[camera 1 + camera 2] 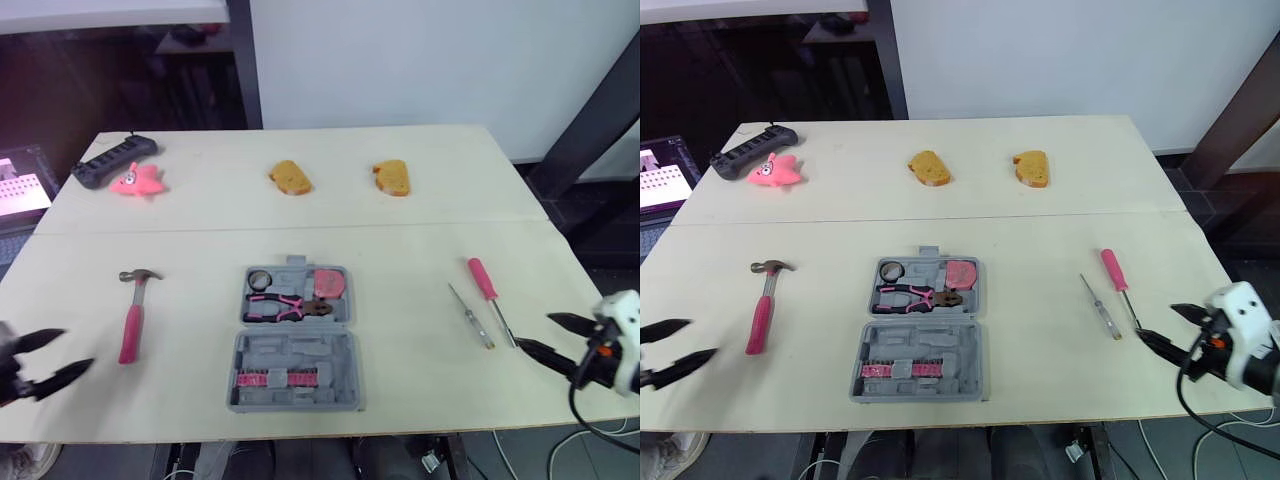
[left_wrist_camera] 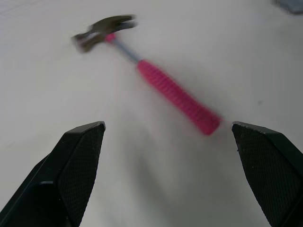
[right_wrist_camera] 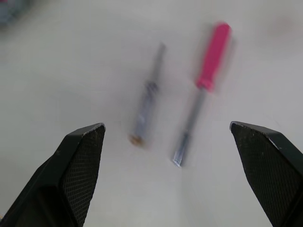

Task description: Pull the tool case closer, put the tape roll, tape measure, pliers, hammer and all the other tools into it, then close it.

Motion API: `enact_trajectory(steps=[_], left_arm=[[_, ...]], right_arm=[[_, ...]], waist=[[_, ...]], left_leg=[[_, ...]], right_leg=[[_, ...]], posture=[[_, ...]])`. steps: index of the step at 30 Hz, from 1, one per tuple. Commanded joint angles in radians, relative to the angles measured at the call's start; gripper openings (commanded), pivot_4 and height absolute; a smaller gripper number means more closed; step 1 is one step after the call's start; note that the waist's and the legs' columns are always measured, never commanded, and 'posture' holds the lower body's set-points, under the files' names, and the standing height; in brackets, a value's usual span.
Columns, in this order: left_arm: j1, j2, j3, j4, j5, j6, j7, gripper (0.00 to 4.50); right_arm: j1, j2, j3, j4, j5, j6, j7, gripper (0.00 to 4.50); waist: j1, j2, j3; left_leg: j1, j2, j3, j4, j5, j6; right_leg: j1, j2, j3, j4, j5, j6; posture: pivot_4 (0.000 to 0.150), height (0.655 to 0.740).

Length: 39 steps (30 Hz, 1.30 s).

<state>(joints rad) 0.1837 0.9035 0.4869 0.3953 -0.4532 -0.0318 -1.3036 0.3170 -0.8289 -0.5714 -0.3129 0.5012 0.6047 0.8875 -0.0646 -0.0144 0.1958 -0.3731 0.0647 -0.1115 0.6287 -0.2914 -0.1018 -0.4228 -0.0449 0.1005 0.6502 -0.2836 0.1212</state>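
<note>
The tool case (image 1: 293, 340) lies open at lower centre on the counter (image 1: 420, 215), with pliers (image 1: 285, 305), tape roll (image 1: 260, 278) and tape measure (image 1: 327, 283) seated inside. The hammer (image 1: 133, 315) lies at lower left, near the left pincer (image 1: 72, 350), which is spread and empty. Its steel head looks heavy, so gripping the pink handle near the head should stop it tipping. The right pincer (image 1: 535, 331), also spread, faces the pink screwdriver (image 1: 488, 295) and grey screwdriver (image 1: 471, 316), both probably light and prone to roll
</note>
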Motion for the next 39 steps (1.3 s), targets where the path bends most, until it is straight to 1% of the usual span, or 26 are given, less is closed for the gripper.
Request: enact_trajectory(steps=[1,3,6,9,12,17,26,29,36,37,39], left_arm=[[-0.010,-0.053,-0.092,-0.330,-0.092,0.150,0.046,4.50],[-0.016,-0.063,-0.113,-0.413,-0.096,0.178,0.056,4.50],[-0.023,-0.059,-0.150,-0.519,-0.103,0.210,0.044,4.50],[-0.027,-0.052,-0.175,-0.609,-0.131,0.250,0.026,4.50],[-0.035,-0.035,-0.219,-0.665,-0.103,0.236,0.004,4.50],[-0.054,-0.056,-0.270,-0.766,-0.138,0.276,0.029,4.50],[0.005,-0.050,-0.258,-0.809,-0.134,0.278,0.029,4.50],[0.022,-0.053,-0.250,-0.822,-0.137,0.275,0.035,4.50],[0.023,-0.056,-0.249,-0.829,-0.140,0.272,0.043,4.50],[0.020,-0.056,-0.251,-0.826,-0.139,0.271,0.042,4.50],[0.012,-0.056,-0.253,-0.817,-0.138,0.269,0.040,4.50]], right_arm=[[-0.064,0.077,0.104,-0.181,0.003,0.196,-0.231,4.48],[-0.097,0.111,0.162,-0.219,-0.036,0.242,-0.320,4.48],[-0.151,0.184,0.214,-0.233,-0.066,0.312,-0.448,4.48],[-0.187,0.223,0.256,-0.214,-0.095,0.339,-0.510,4.48],[-0.221,0.237,0.272,-0.152,-0.110,0.343,-0.530,4.48],[-0.299,0.236,0.298,-0.011,-0.145,0.342,-0.550,4.48],[-0.355,0.232,0.325,0.083,-0.140,0.377,-0.529,4.48],[-0.357,0.238,0.325,0.092,-0.137,0.382,-0.525,3.63],[-0.354,0.243,0.326,0.090,-0.142,0.380,-0.525,0.13],[-0.354,0.244,0.324,0.087,-0.141,0.378,-0.524,0.05],[-0.354,0.241,0.327,0.070,-0.141,0.356,-0.513,0.05]], waist=[[0.009,-0.002,-0.001],[0.016,-0.004,-0.001],[0.020,-0.003,-0.001],[0.020,-0.002,-0.001],[0.020,-0.002,-0.001],[0.020,-0.002,-0.001],[0.019,-0.001,-0.001],[0.019,-0.002,-0.001],[0.018,-0.002,-0.001],[0.019,-0.002,-0.001],[0.019,-0.002,-0.001]], left_leg=[[0.000,0.000,0.000,0.001,0.000,0.000],[-0.001,0.000,-0.001,0.002,0.000,0.000],[0.000,0.000,-0.001,0.002,0.000,0.000],[0.000,0.000,-0.001,0.002,0.000,0.000],[0.000,0.000,-0.001,0.002,0.000,0.000],[0.000,0.000,-0.001,0.002,0.000,0.000],[0.000,0.000,-0.001,0.003,0.000,0.000],[0.000,0.000,-0.001,0.003,0.000,0.000],[0.001,0.000,-0.001,0.003,0.000,0.000],[0.001,0.000,-0.001,0.003,0.000,0.000],[0.001,0.000,-0.001,0.003,0.000,0.000]], right_leg=[[0.000,0.000,0.000,0.000,0.000,0.000],[0.000,0.001,0.000,0.000,0.000,0.000],[0.000,0.000,0.000,0.000,0.000,0.000],[0.000,0.000,0.000,0.000,0.000,0.000],[0.000,0.000,0.000,0.000,0.000,-0.001],[0.000,0.000,0.000,0.000,0.000,-0.001],[0.000,0.001,0.000,0.000,0.000,0.000],[0.001,0.001,0.000,0.000,0.000,0.000],[0.001,0.001,0.000,0.001,0.000,0.000],[0.001,0.001,0.000,0.001,0.000,0.000],[0.002,0.001,0.000,0.000,0.000,0.000]], posture=[[0.150,0.7400],[0.150,0.7400],[0.150,0.7400],[0.150,0.7400],[0.150,0.7400],[0.150,0.7400],[0.150,0.7400],[0.150,0.7400],[0.150,0.7400],[0.150,0.7400],[0.150,0.7400]])
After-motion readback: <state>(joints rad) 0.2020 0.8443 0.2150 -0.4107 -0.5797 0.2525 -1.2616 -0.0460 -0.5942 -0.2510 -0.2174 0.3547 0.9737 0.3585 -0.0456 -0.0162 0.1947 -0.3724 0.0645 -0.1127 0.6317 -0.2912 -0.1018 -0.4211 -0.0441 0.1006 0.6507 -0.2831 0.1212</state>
